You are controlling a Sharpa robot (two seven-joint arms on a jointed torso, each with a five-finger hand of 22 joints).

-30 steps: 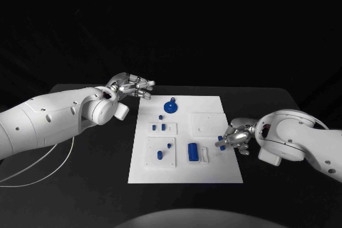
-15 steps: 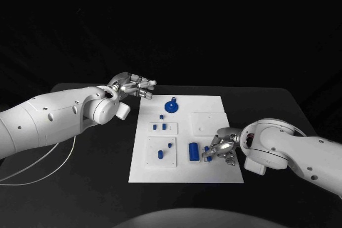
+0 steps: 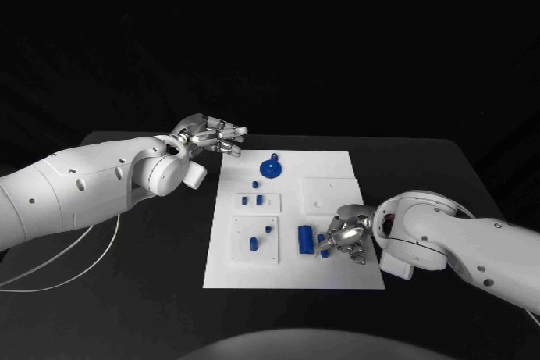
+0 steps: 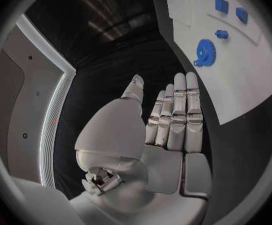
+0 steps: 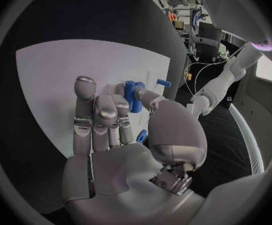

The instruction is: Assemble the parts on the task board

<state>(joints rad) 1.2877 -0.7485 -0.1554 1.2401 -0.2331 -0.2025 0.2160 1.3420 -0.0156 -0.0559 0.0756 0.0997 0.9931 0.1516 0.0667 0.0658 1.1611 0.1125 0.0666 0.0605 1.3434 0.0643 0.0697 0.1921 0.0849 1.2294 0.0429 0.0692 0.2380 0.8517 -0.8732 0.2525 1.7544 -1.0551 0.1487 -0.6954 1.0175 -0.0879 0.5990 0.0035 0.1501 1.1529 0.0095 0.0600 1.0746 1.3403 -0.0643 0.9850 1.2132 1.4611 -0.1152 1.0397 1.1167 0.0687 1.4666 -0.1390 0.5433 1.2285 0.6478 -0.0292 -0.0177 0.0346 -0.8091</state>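
Observation:
The white task board (image 3: 290, 274) lies mid-table. On it are a blue gear-like part (image 3: 270, 169), two small blue parts (image 3: 251, 199) on a little plate, two more (image 3: 260, 237) on a square plate, and a long blue block (image 3: 305, 239). My right hand (image 3: 346, 235) hovers low over the board's near right area, just right of the block, pinching a small blue part (image 3: 325, 251) between thumb and finger; the wrist view shows that blue part (image 5: 133, 96) at the fingertips. My left hand (image 3: 209, 136) is open beyond the board's far left corner, off the board, holding nothing (image 4: 171, 120).
A raised white square plate (image 3: 328, 194) sits on the board's right half, behind my right hand. A white cable (image 3: 68, 276) loops on the table at the left. The left wrist view shows the gear part (image 4: 203, 52) and small blue parts (image 4: 221, 5).
My right hand has carried the small blue part from the board's right edge leftward and nearer, to beside the long blue block. The left hand has stayed still.

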